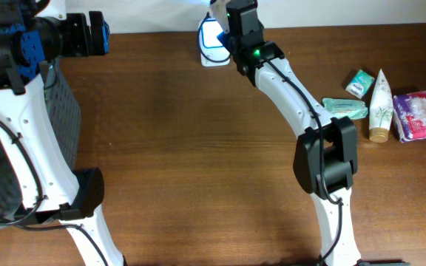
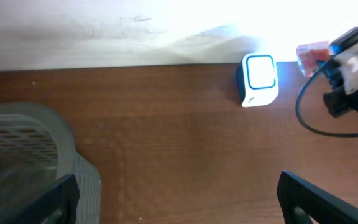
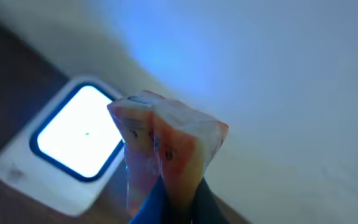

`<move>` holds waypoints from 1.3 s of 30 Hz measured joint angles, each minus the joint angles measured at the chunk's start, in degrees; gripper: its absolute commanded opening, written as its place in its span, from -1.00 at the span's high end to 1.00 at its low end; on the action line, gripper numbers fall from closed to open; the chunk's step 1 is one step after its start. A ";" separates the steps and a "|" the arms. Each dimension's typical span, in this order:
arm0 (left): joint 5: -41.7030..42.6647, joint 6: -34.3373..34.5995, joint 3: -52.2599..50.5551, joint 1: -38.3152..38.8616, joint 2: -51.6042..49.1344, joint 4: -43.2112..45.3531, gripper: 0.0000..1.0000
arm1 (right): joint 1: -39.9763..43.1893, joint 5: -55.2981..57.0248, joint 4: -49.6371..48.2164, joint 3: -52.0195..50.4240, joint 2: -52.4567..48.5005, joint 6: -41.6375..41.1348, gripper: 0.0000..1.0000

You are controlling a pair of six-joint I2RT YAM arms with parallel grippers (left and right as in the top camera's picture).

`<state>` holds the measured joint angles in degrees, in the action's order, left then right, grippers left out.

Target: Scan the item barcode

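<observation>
The scanner (image 1: 210, 43) is a white block with a glowing blue-rimmed window, standing at the table's far edge by the wall; it also shows as the scanner (image 2: 259, 79) and the scanner (image 3: 73, 146). My right gripper (image 3: 178, 202) is shut on the item (image 3: 166, 140), a crinkled orange and pink packet, held just right of the scanner window. From the left wrist the item (image 2: 312, 55) shows to the scanner's right. Its barcode is not visible. My left gripper (image 2: 179, 196) is open and empty above the table, far left of the scanner, with its dark fingers (image 2: 309, 199) wide apart.
A grey mesh basket (image 1: 59, 111) stands at the left under the left arm. At the right lie a small green box (image 1: 359, 83), a teal packet (image 1: 346, 108), a cream tube (image 1: 379, 107) and a purple pack (image 1: 420, 114). The right arm (image 1: 302, 111) stretches across the table's middle.
</observation>
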<state>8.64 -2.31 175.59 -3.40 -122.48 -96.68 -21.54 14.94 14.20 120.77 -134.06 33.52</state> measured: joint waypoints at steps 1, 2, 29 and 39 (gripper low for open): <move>0.00 0.00 0.00 0.00 0.00 0.00 -0.98 | 0.02 -1.25 -0.52 0.00 -0.57 3.34 0.92; 0.00 0.00 0.00 0.00 0.00 0.02 -0.98 | 0.00 -1.84 -1.31 0.00 -1.09 5.35 0.92; 0.00 0.00 0.00 0.00 0.00 -0.02 -0.98 | 24.52 5.11 49.18 9.70 -2.25 -21.09 0.92; 0.00 0.00 0.00 0.00 0.00 0.00 -0.98 | 36.72 0.52 59.25 9.70 -2.21 -25.00 -0.90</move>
<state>8.64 -2.31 175.59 -3.40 -122.48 -96.68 15.18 15.46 73.45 130.48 -136.27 8.51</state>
